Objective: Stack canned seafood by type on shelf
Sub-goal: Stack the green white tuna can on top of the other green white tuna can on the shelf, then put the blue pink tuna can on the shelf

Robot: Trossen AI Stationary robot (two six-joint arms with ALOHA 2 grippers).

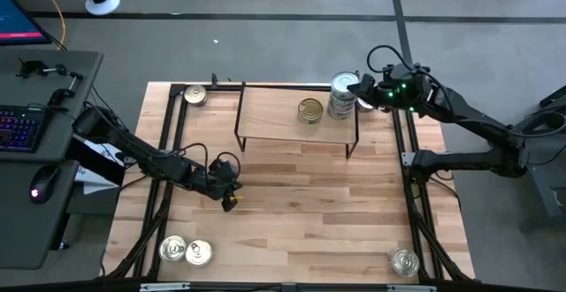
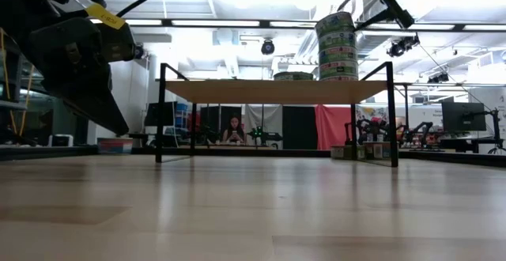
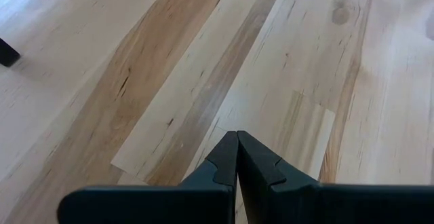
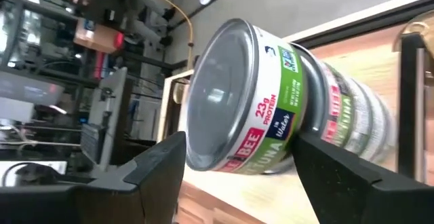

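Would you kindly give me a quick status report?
Right gripper open around top tin of shelf stack. Left gripper shut, empty, mid-table. Five tins loose.

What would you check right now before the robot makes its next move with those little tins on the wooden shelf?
1. Right gripper at the tall stack: ok; its fingers stand open on either side of the top tin.
2. Stack straight: ok; in the low view it rises upright from the shelf.
3. Same type through the stack: cannot tell; only some labels show.
4. Shelf room for another pile: ok; one short pile sits beside the stack, and the board's left half is bare.
5. Left gripper out of the way: ok; fingers shut, empty, over the table's middle.
6. Tins left to collect: not ok; loose tins remain on the table.
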